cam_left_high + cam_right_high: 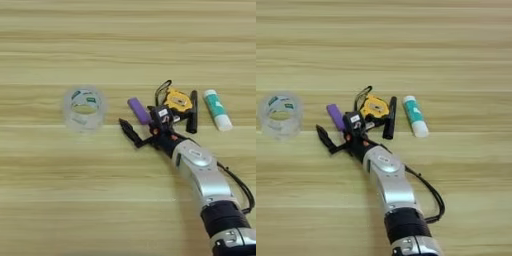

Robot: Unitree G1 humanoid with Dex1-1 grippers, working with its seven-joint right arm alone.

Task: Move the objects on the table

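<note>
Nearest the camera, the robot's silver forearm (pixel 202 172) rises from the bottom right across the light-tan wood-grain table (pixel 60 200). At its tip the two-fingered black gripper (pixel 142 126) sits low over the boards, spread wide and holding nothing: one finger (pixel 127 131) points left toward open table, the other lies against the small purple block (pixel 138 110).

Just beyond, the yellow-and-black tape measure (pixel 177 100) with its black strap loop crowds the block, touching the black marker (pixel 193 117); the white-and-teal glue stick (pixel 217 110) lies just right. The clear tape roll (pixel 84 108) stands well apart to the left.

The block seems the likely target. A clean grasp would need both fingers straddling it across its narrow width, keeping clear of the strap.
</note>
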